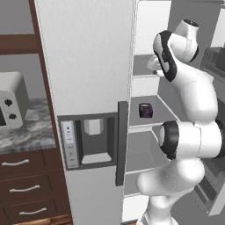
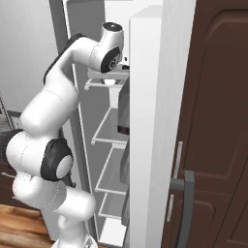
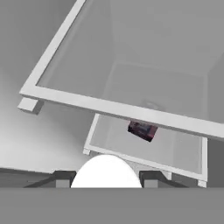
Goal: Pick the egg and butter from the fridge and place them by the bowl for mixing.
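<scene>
The light-grey fridge stands with its right compartment open, showing pale shelves. My arm reaches in at upper-shelf height. In the hand view the white egg sits between the two dark finger tips, and my gripper is shut on it above the glass shelf. From the right base view the gripper is just inside the fridge, with the egg as a small white ball under the hand. The butter and the bowl are out of view.
A dark purple cube rests on a lower fridge shelf, below the hand. The fridge's closed left door carries a dark handle and a dispenser panel. A toaster oven stands on the counter at left. Brown cabinets flank the right.
</scene>
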